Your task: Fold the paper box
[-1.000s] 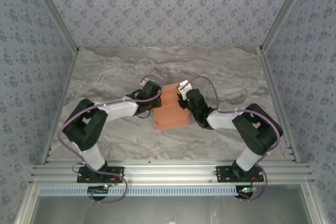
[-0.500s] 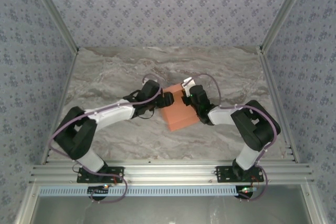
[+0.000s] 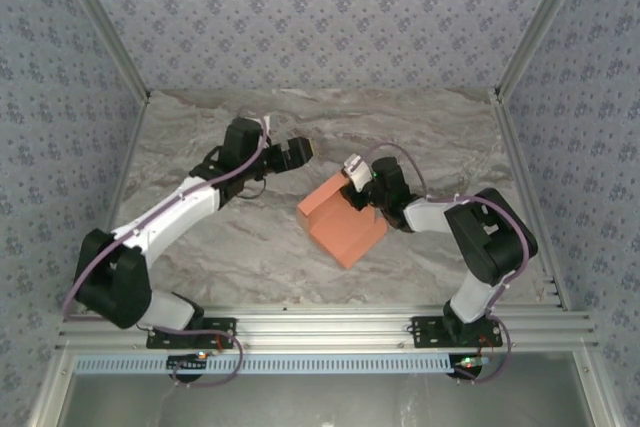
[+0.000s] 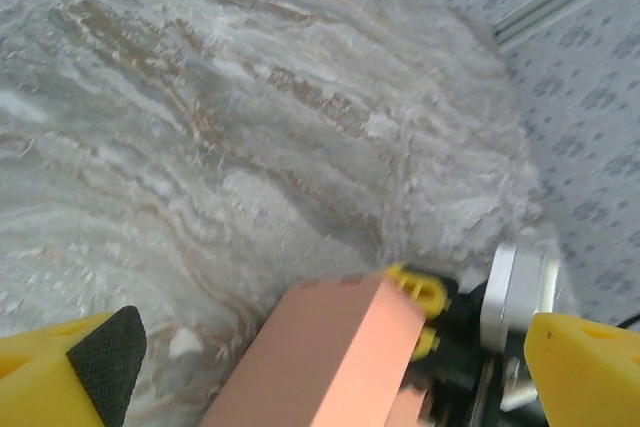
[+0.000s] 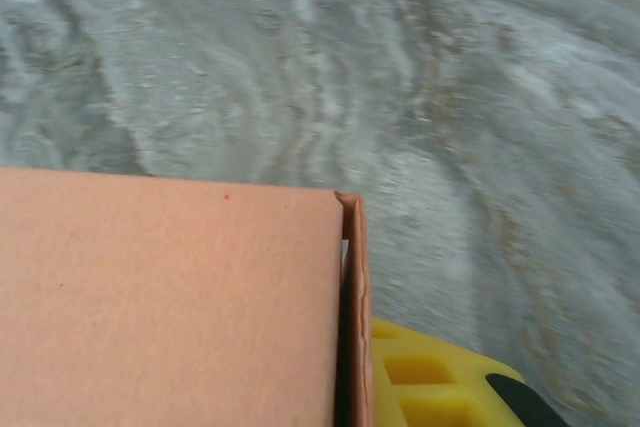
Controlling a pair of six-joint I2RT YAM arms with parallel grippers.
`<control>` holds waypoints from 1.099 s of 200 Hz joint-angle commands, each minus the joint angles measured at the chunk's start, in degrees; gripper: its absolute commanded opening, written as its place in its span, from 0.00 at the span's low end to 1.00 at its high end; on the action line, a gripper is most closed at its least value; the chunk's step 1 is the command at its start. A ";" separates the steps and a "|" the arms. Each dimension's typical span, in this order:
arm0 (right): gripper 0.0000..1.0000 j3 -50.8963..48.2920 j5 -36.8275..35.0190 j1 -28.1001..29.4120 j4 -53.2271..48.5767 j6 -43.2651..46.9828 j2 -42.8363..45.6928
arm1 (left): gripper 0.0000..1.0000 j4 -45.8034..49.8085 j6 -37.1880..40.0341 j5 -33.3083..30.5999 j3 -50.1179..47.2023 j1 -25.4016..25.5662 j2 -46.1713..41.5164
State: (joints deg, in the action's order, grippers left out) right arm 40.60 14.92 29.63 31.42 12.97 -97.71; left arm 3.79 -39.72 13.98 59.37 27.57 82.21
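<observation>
Salmon card – the paper box (image 3: pixel 342 219) sits mid-table on the marbled top (image 3: pixel 200 247), turned cornerwise to the arms. It is part-formed: a flat bottom panel, with side walls turned up.

R gripper (image 3: pixel 360 195) is at the box's far-right edge. In the R wrist view one yellow finger (image 5: pixel 430 377) lies just outside a folded wall, w/ a panel running over where the other finger would be. It reads as jaws nipped on the wall, prob. to anchor the box and keep the fold from springing back.

L gripper (image 3: pixel 300 150) hangs apart from the box, up and to its far-left, not touching. Its fingers (image 4: pixel 60 377) are spread wide at both sides of the L wrist view, nothing between them but the box's near end lower down – released, prob. free to pick a new flap.

Room: bare marble all round the box, most of it on the L and far side. Wallpapered walls (image 3: pixel 320 17) and metal corner posts (image 3: pixel 105 37) hem the table, and the rail (image 3: pixel 320 327) closes the near edge, so L arm's best way in looks to be from the far-left. Risk, as I judge it: pushing a flap toward R could skid the thin card if R's pinch is weak.
</observation>
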 commanded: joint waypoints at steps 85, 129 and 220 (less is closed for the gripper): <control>0.39 -3.01 -4.38 6.33 11.08 2.15 -4.66 | 0.96 -2.75 9.52 24.95 0.31 -1.76 13.61; 0.38 -3.21 -6.75 7.62 14.51 1.06 -6.00 | 0.88 4.33 15.77 21.98 3.56 -0.35 16.31; 0.45 -6.95 -0.52 5.73 24.23 -2.73 -6.11 | 0.75 8.53 19.80 18.49 5.88 -2.35 17.25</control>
State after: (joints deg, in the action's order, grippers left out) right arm 34.61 12.27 36.36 52.36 11.81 -103.18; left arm 9.76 -22.20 33.61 63.00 26.15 100.33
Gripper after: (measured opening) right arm 0.459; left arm 0.753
